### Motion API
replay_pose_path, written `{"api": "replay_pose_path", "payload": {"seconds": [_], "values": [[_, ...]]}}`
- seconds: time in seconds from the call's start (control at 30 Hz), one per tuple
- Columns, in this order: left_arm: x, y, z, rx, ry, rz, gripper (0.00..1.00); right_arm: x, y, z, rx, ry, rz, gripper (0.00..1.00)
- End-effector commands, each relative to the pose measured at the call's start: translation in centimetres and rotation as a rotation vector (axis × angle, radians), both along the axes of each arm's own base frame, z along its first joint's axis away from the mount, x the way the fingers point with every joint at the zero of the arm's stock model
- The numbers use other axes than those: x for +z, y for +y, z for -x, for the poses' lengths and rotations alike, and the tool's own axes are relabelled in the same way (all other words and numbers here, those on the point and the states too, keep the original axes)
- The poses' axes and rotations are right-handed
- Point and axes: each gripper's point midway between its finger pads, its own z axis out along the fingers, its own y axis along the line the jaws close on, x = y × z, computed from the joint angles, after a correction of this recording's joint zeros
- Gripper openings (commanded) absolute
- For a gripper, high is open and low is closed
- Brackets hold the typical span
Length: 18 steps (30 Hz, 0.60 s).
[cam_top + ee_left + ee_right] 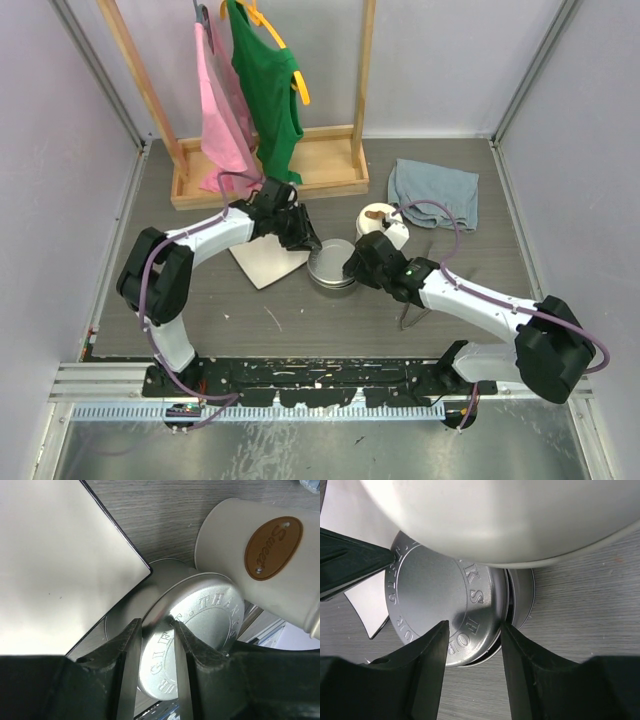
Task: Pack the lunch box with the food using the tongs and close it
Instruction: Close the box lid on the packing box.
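My left claw (156, 630) has its fingers a narrow way apart over the rim of the embossed lid (205, 615). The lettered metal shows in the gap. I cannot tell whether the fingers pinch the rim or only rest against it. My right claw (474, 627) is released, jaws parted with the rim between them, hanging over the opposite edge of the same lid.

Under both sits the lunch box tin (129, 607), the wide shallow one. The lid lies on it but not square. In the right wrist view a dark slit and a crescent of the tin's wall show past the lid's edge, and the left wrist view shows tin wall beyond the lid too. I judge the lid tipped or slid off-centre, not seated.

That offset is what the coming move turns on. The lid is a round disc, so there is no long axis to line up. It needs bringing concentric with the tin and pressing flat. The tin lies straight below both claws, the left on its plate side and the right on the side away from the plate, so neither arm is nearer.

Around the tin, the white cup (225, 545) with its brown label stands just beside it, and the white square plate (60, 565) reaches it with one corner. The tongs (408, 318) lie on the table (165, 515) nearer the arm bases than the tin, partly under my right forearm. No food shows in any view; I take it to be inside.
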Motion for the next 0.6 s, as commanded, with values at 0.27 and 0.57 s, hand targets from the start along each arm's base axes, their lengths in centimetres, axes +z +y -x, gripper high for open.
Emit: {"api": "replay_pose_path", "payload": {"seconds": [0.27, 0.57], "values": [[1.3, -2.8, 2.2, -0.144, 0.003, 0.081, 0.37, 1.5, 0.2, -0.9, 0.01, -0.053, -0.009, 0.54], [1.5, -3.1, 2.3, -0.157, 0.0, 0.087, 0.38, 1.5, -1.7, -0.6, -0.027, -0.049, 0.053, 0.63]]}}
